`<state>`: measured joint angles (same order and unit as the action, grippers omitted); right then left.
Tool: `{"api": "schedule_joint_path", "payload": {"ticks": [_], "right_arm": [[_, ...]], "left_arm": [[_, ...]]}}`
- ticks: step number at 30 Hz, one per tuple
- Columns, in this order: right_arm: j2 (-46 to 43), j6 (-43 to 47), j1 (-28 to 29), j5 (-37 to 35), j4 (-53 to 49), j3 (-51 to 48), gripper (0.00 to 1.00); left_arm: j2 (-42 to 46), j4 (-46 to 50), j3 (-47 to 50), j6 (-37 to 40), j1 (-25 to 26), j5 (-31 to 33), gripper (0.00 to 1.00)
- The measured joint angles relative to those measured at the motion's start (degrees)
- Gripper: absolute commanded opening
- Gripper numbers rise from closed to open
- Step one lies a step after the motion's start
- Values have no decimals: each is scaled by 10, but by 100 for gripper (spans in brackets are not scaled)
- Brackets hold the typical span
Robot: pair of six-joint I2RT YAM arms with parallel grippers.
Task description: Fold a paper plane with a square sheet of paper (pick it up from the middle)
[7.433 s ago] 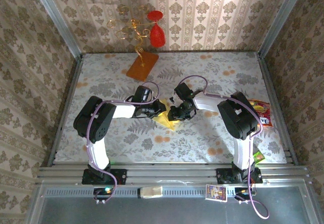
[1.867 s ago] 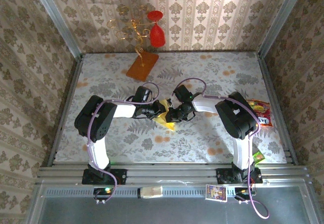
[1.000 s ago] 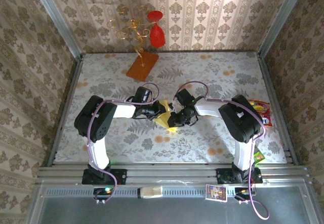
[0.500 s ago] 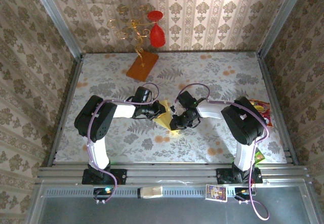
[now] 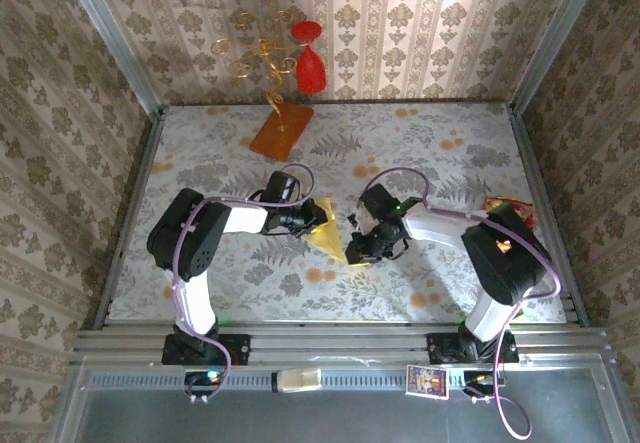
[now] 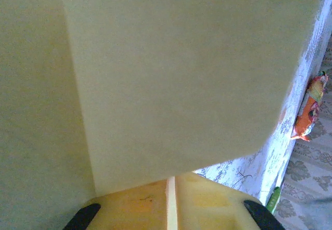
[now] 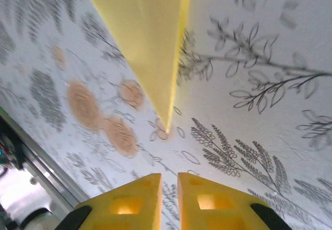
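The square sheet of paper (image 5: 331,229) is folded into a pale-yellow wedge with a sharp point. It lies low over the middle of the table (image 5: 430,153), its point toward the near side and its wide end farther back. In the right wrist view the paper (image 7: 148,43) narrows along a crisp folded edge to a tip that hangs just above the cloth.

The right gripper (image 5: 361,250) sits just beside that tip, apart from it. Its yellow fingers (image 7: 129,201) are drawn almost together with a thin slit between them, and they grasp nothing. The left gripper (image 5: 309,221) meets the wedge's left side. In its own camera the jaws (image 6: 170,201) are closed to a hairline gap, with the paper (image 6: 181,74) running down into them. That view shows matte, overlapping layers with one straight edge.

Bare floral cloth lies open in front of the wedge, toward the near rail (image 5: 340,341), and wider behind it. A snack packet (image 5: 505,206) rests at the right edge.

Farther back an orange-brown slab (image 5: 281,129) lies flat, well apart from the paper. It carries curled gold wire (image 5: 258,55) and red shapes (image 5: 309,66) before the patterned wall.
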<state>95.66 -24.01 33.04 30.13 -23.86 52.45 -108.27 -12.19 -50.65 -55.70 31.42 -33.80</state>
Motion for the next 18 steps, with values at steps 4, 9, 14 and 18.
{"api": "schedule_joint_path", "payload": {"ticks": [4, 9, 14, 18], "right_arm": [[-18, -7, -5, -10, 17, 21, 16], [32, -31, -5, -13, 52, 65, 12], [91, -43, -3, -13, 67, 94, 10], [123, -45, -1, -13, 70, 114, 9]], "left_arm": [[0, 0, 0, 0, 0, 0, 13], [0, 0, 0, 0, 0, 0, 13], [0, -1, 0, 0, 0, -1, 13], [0, -1, 0, 0, 0, -1, 13]]}}
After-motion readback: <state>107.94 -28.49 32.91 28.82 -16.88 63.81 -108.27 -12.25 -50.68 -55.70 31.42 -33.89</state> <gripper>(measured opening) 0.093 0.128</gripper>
